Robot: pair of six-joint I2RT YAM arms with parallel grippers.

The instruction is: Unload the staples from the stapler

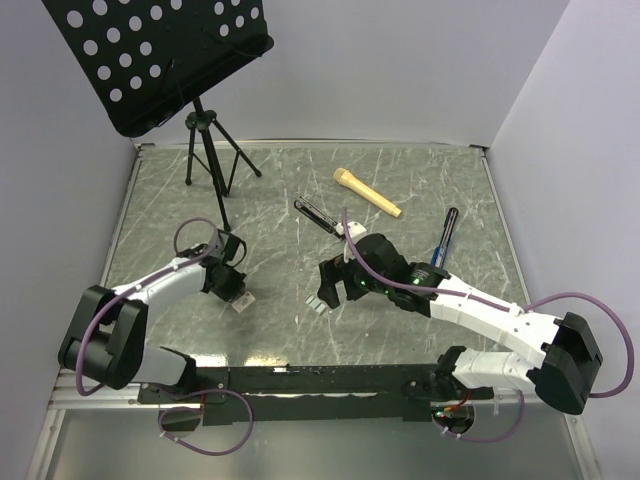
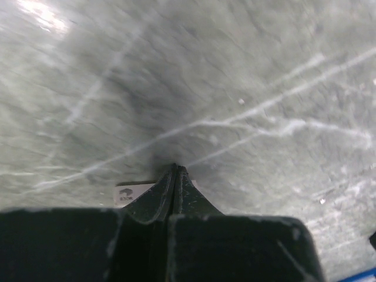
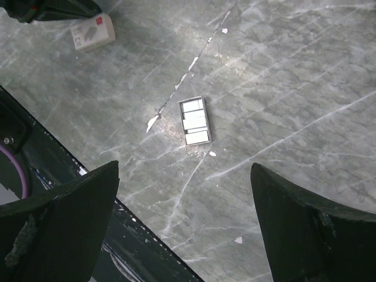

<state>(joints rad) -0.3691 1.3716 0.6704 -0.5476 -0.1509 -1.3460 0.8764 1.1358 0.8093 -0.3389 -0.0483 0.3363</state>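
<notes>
Grey marble table [image 1: 300, 170], walled on three sides. Black perforated music stand [image 1: 160, 55] on a tripod at the far left corner.

Left arm reaches in from the near left. Left gripper [image 1: 237, 290] is low over the table, fingers [image 2: 182, 191] pressed together with nothing between them, tip at or just above the surface. Small white box [image 2: 132, 194] lies just beside that tip.

Right arm reaches in from the near right. Right gripper [image 3: 185, 166] hangs above the table centre, fingers [image 3: 76, 211] spread wide, holding nothing.

Yellow cylinder [image 1: 367, 192] lies far centre. Black pen [image 1: 445, 235] lies near the right arm.

Stapler [image 1: 318, 213] lies flat on the table just left of the yellow cylinder, apart from both grippers; open or closed, cannot tell.

Staples [image 3: 195, 121], a small flat grey-white rectangle, lie on the bare table below the right gripper's open fingers, not touched, well apart from the stapler.
</notes>
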